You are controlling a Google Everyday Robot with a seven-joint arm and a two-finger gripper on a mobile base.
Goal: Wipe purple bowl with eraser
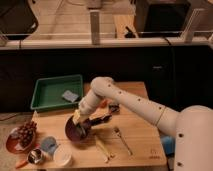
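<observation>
The purple bowl (75,132) is held above the wooden table (140,131), left of centre, its shiny inside tipped to the left. My gripper (80,120) reaches down from the white arm (117,97) onto the bowl's far rim and inside. The bowl's rim is held in the gripper's fingers. The gripper hides part of the bowl's right side.
A green tray (47,92) with a blue-grey pad (70,96) stands at the back left. A reddish plate of grapes (22,136), a metal cup (35,156), a white bowl (62,155), a yellow utensil (102,148) and a fork (122,140) lie near the front.
</observation>
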